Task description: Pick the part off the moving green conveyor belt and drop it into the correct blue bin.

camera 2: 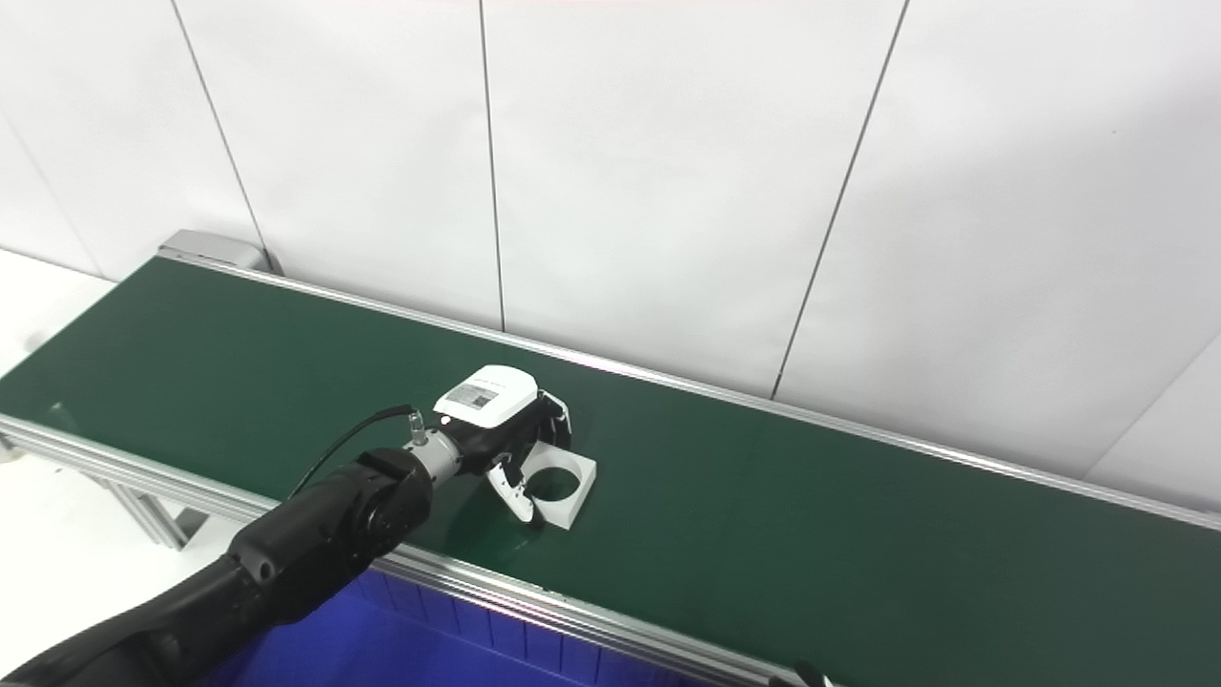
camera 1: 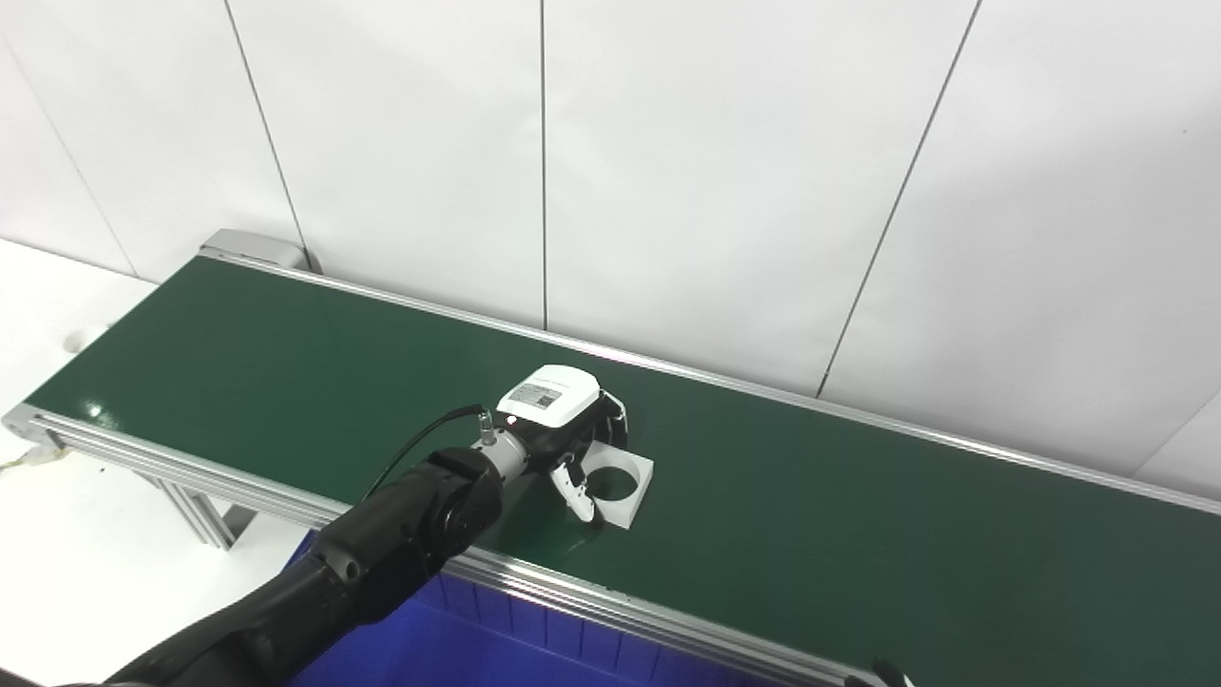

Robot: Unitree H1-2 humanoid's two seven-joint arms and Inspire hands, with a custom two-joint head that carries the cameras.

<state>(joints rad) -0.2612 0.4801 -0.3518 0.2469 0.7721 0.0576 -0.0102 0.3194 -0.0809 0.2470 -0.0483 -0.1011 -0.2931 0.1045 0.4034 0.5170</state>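
A white square part (camera 1: 630, 480) with a round hole lies flat on the green conveyor belt (camera 1: 858, 534), about midway across its width. My left hand (camera 1: 572, 434) reaches in from the lower left and sits over the part's left side. Its thumb (camera 1: 578, 494) presses the near edge and its fingers (camera 1: 615, 417) curl over the far edge, so the hand is shut on the part. A white labelled cover tops the back of the hand. Only a dark tip of my right hand (camera 1: 890, 674) shows at the bottom edge.
A blue bin (camera 1: 496, 644) with ribbed walls sits below the belt's front aluminium rail (camera 1: 620, 611), partly behind my left arm. White wall panels stand behind the belt. The belt's left end roller (camera 1: 253, 250) is at the far left.
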